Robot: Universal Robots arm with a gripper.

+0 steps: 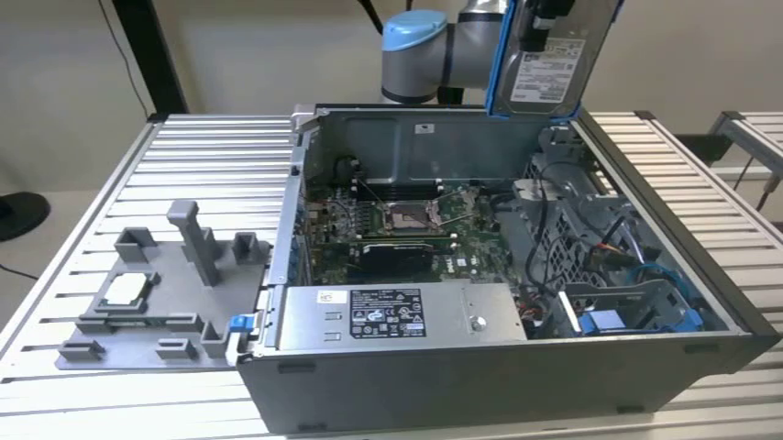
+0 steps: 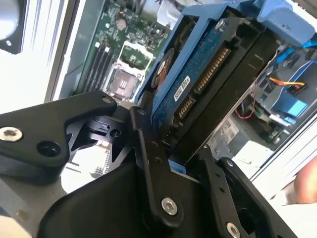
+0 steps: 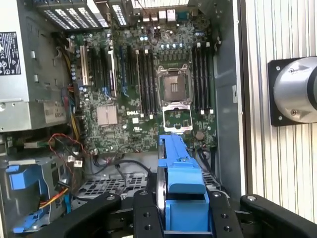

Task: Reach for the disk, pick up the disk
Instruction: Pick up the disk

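The disk [image 1: 547, 69] hangs in the air above the far corner of the open computer case [image 1: 490, 367], on the exterior view's right, held upright with its white label facing the camera and a blue frame along its edge. The gripper [image 2: 181, 148] has its black fingers [image 2: 148, 163] closed narrow on the disk, one on each side; in the second wrist view the disk's [image 2: 198, 84] blue circuit side and connector show between them, and in the first wrist view the blue frame [image 3: 181, 173] stands between the finger links.

One arm [image 1: 423, 50] carries it, its blue-capped joint behind the case's back wall. Below lies the green motherboard [image 3: 143, 99] with one open processor socket [image 3: 175, 85] and rows of memory slots on either side. One grey power supply box [image 1: 391, 316] with a black-and-white label sits at the near edge of the case. Blue plastic drive holders [image 1: 636, 316] and loose black, red and orange cables crowd the corner on the exterior view's right.

On the slatted metal surface [image 1: 208, 156], on the exterior view's left of the case, stands one grey fixture tray [image 1: 153, 302] with upright posts, holding one small square silver chip [image 1: 125, 290].
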